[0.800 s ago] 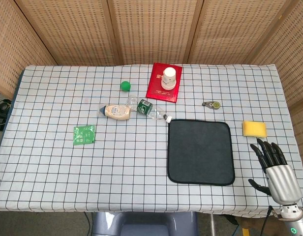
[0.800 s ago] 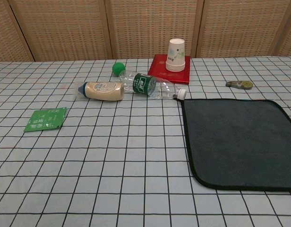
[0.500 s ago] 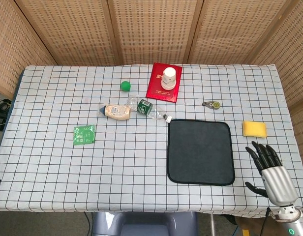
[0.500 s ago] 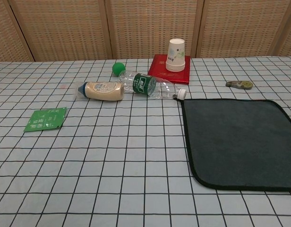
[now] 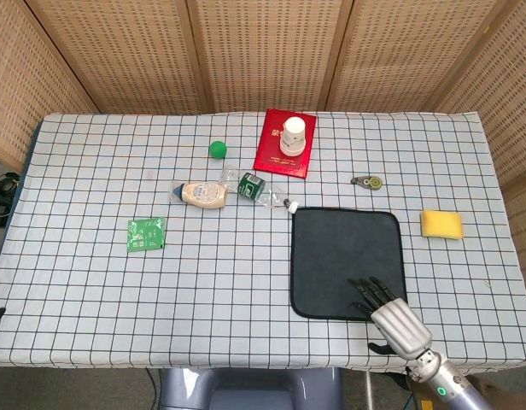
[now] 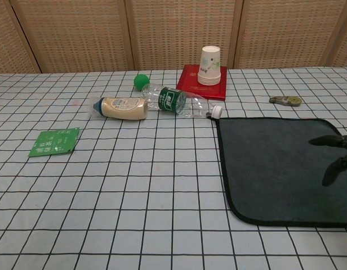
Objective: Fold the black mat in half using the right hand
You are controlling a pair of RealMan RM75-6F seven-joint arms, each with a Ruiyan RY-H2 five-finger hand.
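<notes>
While the black mat (image 5: 347, 262) lies flat near the front right of the desk (image 5: 92, 282), the right hand (image 5: 388, 315) hangs over the mat's front right corner, fingers (image 6: 331, 142) spread apart and holding nothing; whether they touch the mat cannot be told. The desk wears a white cloth with a black grid. Behind its far edge stand woven wicker screens (image 5: 263, 51).
</notes>
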